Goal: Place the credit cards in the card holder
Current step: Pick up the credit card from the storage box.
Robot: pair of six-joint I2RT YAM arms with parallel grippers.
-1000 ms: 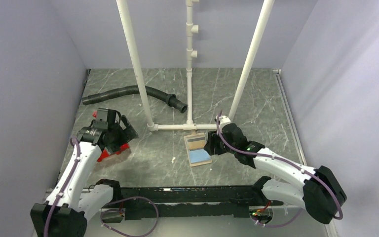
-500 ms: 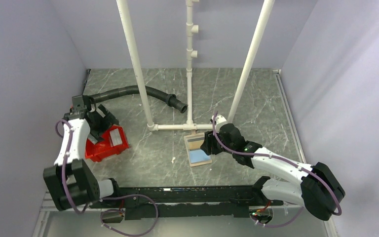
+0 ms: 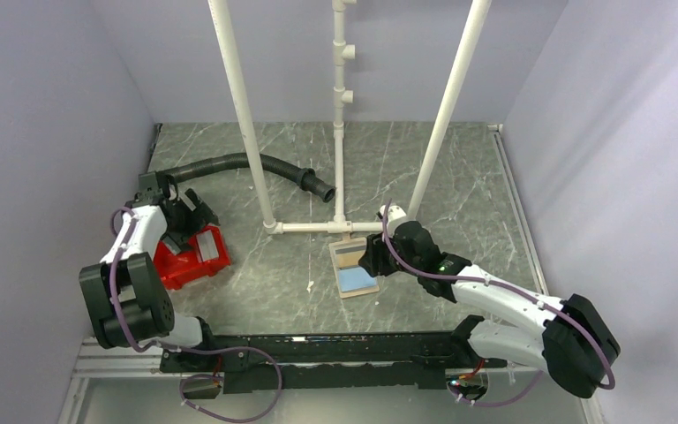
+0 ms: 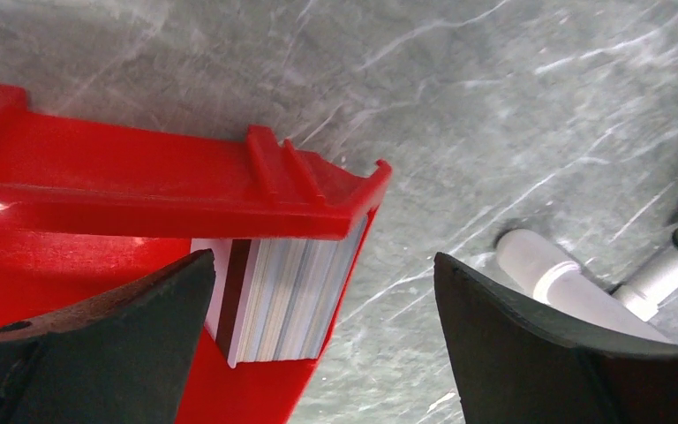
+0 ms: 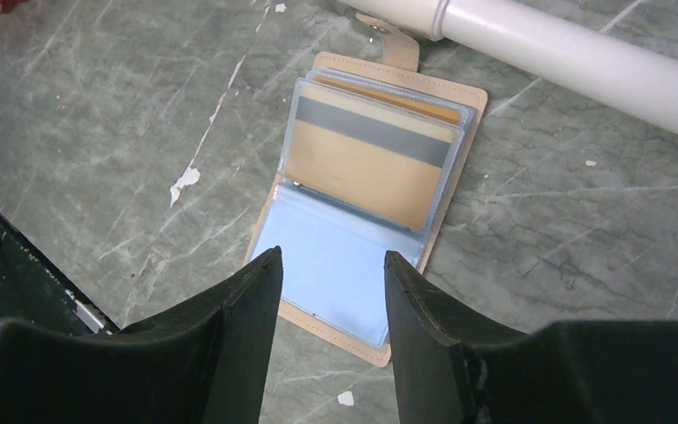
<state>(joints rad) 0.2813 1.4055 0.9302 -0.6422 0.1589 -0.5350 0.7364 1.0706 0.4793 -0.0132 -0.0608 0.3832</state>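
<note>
The left fingers (image 4: 97, 344) stand wide apart, empty, over the red bin (image 4: 141, 190), with the cards (image 4: 274, 296) stacked on edge between them. The right fingers (image 5: 221, 353), apart and holding nothing, hover above the holder (image 5: 353, 212), which lies open on the bench (image 5: 97, 132), its blue pocket between their tips.

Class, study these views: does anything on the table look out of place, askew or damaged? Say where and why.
A black hose lies loose across the back left, unrelated to the task. Small white flecks mark the table beside the open card holder, like chips or scraps.
</note>
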